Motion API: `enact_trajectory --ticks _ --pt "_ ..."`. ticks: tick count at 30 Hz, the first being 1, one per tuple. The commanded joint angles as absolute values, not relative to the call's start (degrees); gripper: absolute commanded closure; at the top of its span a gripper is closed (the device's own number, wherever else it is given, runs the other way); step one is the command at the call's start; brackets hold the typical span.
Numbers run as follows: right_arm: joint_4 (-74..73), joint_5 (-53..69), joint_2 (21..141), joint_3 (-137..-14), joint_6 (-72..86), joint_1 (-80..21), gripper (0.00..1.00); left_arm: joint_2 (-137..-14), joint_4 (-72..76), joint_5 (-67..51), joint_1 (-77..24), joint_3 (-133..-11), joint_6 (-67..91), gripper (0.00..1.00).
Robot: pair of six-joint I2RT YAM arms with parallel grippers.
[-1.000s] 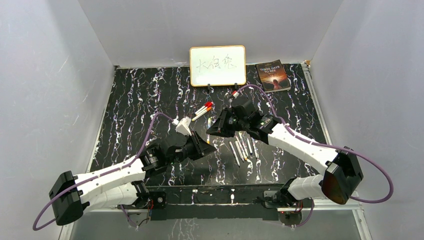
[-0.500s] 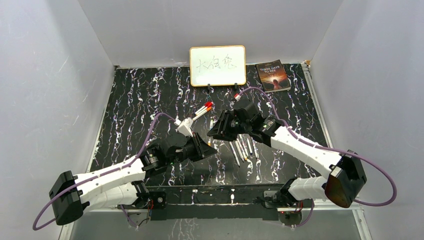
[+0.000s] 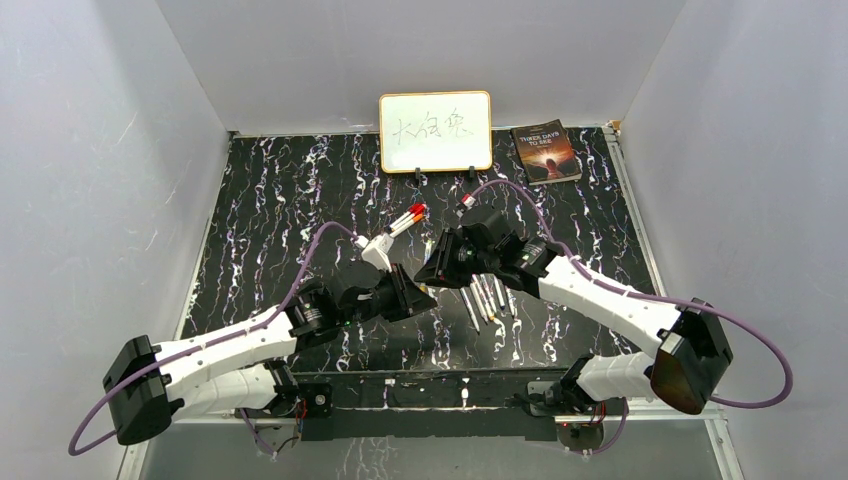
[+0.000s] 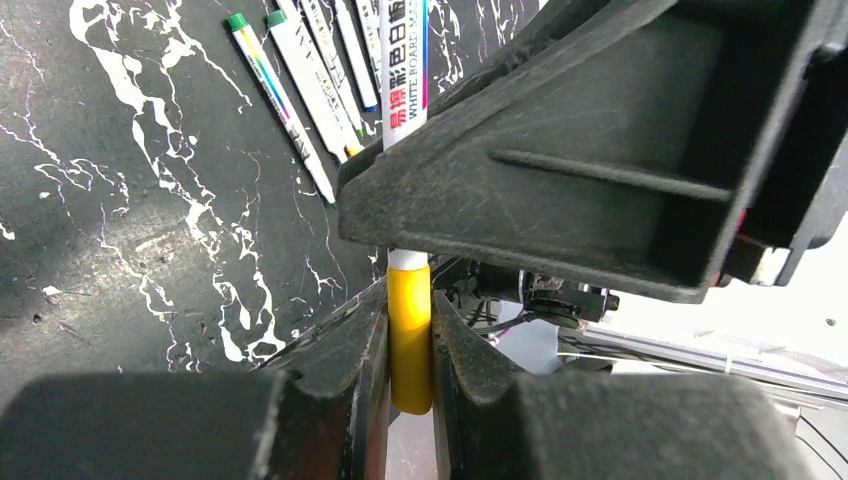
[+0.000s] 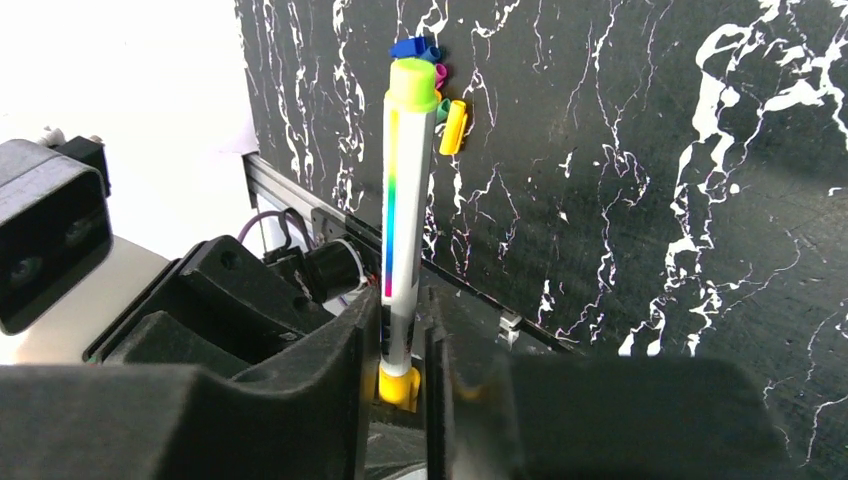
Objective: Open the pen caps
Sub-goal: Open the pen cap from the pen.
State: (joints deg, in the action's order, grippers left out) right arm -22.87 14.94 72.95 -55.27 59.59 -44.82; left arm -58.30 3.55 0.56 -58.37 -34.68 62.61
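Pen (image 5: 402, 200) — white barrel, held between the two arms above the table (image 5: 700, 200). Yellow cap (image 4: 410, 350) on its end: left gripper (image 4: 410, 325) clamped tight on it. Right gripper (image 5: 402, 345): jaws narrowly either side of the barrel — real pinch cannot be told. Loose caps (image 5: 452, 127) and spare pens (image 4: 300, 90) lie on the table.
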Motion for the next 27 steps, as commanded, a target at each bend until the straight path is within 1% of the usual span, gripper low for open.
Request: enact_trajectory --ticks 1,3,4,13,18,24,27 --pt "-21.1 14.3 73.4 -56.3 59.0 -45.8 0.86 -57.9 3.0 -0.1 -58.6 -37.0 61.6 0.86" --pt "-21.1 14.1 73.5 -56.2 59.0 -45.9 0.97 -58.2 2.0 -0.2 -58.7 -37.6 61.2 0.86" --pt "-21.1 14.1 73.5 -56.2 59.0 -45.9 1.00 -58.3 1.4 -0.3 -58.6 -38.1 60.9 0.86" --pt "-19.9 12.8 73.4 -55.6 58.9 -46.1 1.00 -58.1 0.4 -1.9 -58.7 -37.2 60.9 0.85" --pt "-18.8 10.3 73.8 -55.8 58.2 -45.6 1.00 -58.3 2.4 -5.2 -58.7 -35.3 61.3 0.85" --pt "-19.4 10.4 75.9 -58.2 57.2 -42.7 1.00 -56.4 2.8 -7.8 -58.8 -33.0 62.5 0.85" --pt "-19.4 12.0 76.4 -59.1 56.5 -39.4 1.00 -55.1 2.4 -9.1 -58.9 -32.4 62.5 0.85"
